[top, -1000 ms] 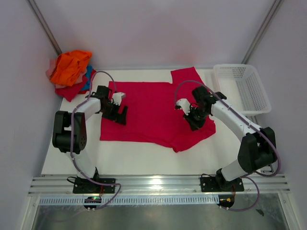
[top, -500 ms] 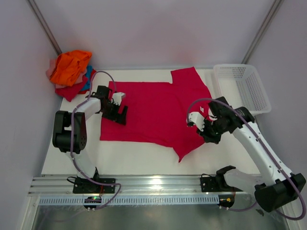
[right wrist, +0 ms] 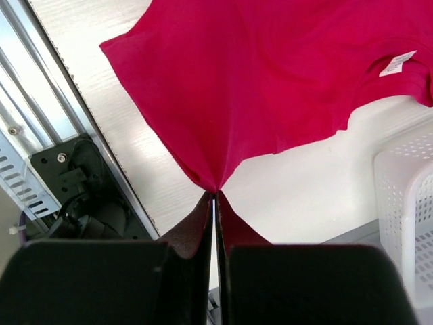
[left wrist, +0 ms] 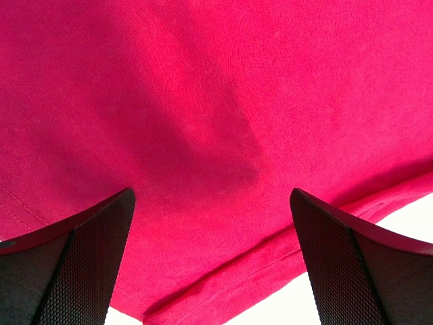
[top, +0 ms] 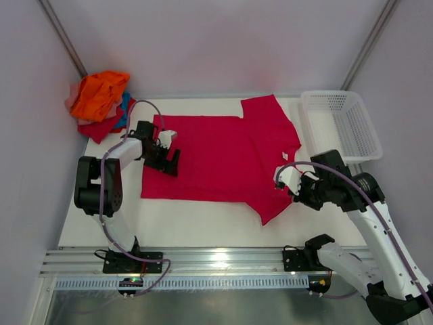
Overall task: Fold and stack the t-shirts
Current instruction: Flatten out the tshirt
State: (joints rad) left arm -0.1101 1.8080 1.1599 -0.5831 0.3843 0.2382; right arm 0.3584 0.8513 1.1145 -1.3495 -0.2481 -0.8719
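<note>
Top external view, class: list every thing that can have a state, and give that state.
crimson t-shirt: spread out, unfolded, right edge pinched.
pile of t-shirts: crumpled, unfolded.
white basket: upright, nothing visible inside.
left gripper: open, over the shirt's left edge.
right gripper: shut on crimson t-shirt.

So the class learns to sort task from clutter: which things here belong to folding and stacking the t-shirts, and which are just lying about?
Part of the job:
crimson t-shirt, spread on the table
pile of t-shirts, far left corner
right claw, shut on the crimson t-shirt's edge
left claw, open above it

Lying about:
white mesh basket, far right
</note>
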